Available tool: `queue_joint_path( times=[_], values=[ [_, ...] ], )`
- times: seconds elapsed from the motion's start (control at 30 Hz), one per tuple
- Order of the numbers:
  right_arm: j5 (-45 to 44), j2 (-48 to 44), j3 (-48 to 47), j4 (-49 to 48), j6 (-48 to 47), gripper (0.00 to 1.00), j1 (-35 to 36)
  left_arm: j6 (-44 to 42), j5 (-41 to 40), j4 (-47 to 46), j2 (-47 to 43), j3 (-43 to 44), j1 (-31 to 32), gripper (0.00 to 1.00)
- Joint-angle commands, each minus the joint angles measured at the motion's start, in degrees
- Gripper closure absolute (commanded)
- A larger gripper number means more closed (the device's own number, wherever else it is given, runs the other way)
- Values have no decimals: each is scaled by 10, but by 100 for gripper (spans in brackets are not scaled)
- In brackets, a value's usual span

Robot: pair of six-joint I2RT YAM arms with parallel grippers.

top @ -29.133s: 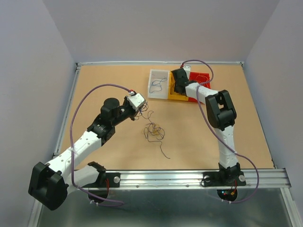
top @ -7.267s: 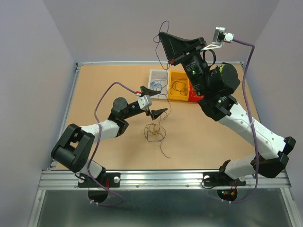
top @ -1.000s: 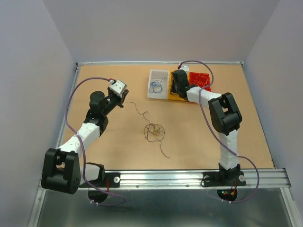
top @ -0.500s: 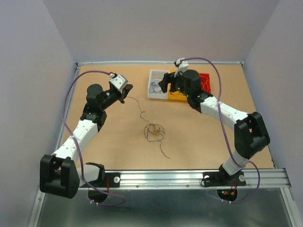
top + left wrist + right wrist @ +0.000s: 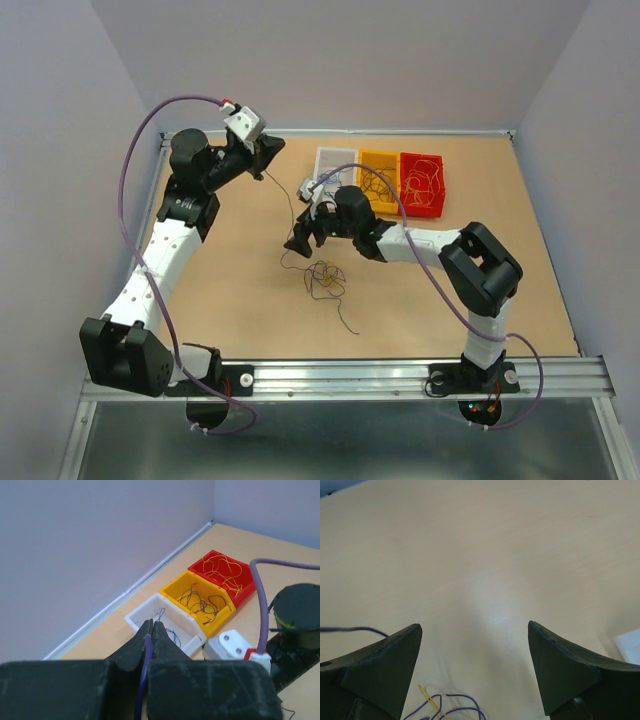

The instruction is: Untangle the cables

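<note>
Top external view: my left gripper (image 5: 268,150) is raised over the far left corner of the table (image 5: 220,300), pinched tight on a blue strand (image 5: 291,210) that hangs from it down toward the board; my right gripper (image 5: 299,241) is low over the table, just beside the tangle of cables (image 5: 325,278), spread wide with nothing in it; one loose strand (image 5: 345,318) lies near the tangle on its near side; at the far edge a white bin (image 5: 337,150), a yellow bin (image 5: 380,152) and a red bin (image 5: 422,155) stand in a row. Left wrist view: my fingers (image 5: 161,642) meet tip to tip, and the blue strand runs out between them toward the camera; beyond the tips, blue strands lie in the white bin, dark ones in the yellow bin, yellow-orange ones in the red bin. Right wrist view: my fingers (image 5: 560,665) stand far apart with only bare table between them; a few violet and yellow strand ends (image 5: 442,702) show at the bottom edge; a violet strand (image 5: 355,629) comes in from the left edge.
</note>
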State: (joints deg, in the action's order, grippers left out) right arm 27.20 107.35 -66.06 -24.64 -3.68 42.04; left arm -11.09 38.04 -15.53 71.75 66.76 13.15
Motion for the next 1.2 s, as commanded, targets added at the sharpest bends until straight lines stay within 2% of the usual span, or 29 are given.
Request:
queue_joint_path(
  times=[0.0, 0.17, 0.3, 0.43, 0.47, 0.5, 0.53, 0.6, 0.67, 0.9, 1.17],
  values=[
    [17, 12, -30, -70, -10, 10, 10, 24, 13, 41, 15, 60, 2, 98],
    [-1, -13, 20, -109, -2, 11, 10, 21, -2, 56, 16, 82, 3, 98],
    [9, -28, 49, -110, 4, 24, 10, 28, 1, 36, 7, 68, 3, 98],
    [28, -43, 80, -117, 7, 26, 10, 34, 2, 26, 6, 63, 3, 98],
    [22, -48, 84, -120, 10, 25, 10, 34, 1, 27, 7, 64, 3, 98],
    [-13, -57, 90, -123, 23, 18, 10, 34, 2, 27, 9, 63, 3, 98],
    [-37, -64, 95, -124, 31, 16, 10, 35, 2, 27, 8, 60, 3, 98],
    [-109, -76, 115, -124, 44, 14, 11, 36, 8, 26, 4, 53, 3, 98],
    [-144, -108, 146, -132, 53, 13, 10, 37, 16, 17, -5, 33, 3, 98],
    [-120, -167, 219, -158, 53, 9, 10, 23, 14, -17, -42, -36, 3, 98],
    [-90, -147, 196, -128, 62, 7, 10, 15, 19, -15, -78, -55, 3, 98]
  ],
)
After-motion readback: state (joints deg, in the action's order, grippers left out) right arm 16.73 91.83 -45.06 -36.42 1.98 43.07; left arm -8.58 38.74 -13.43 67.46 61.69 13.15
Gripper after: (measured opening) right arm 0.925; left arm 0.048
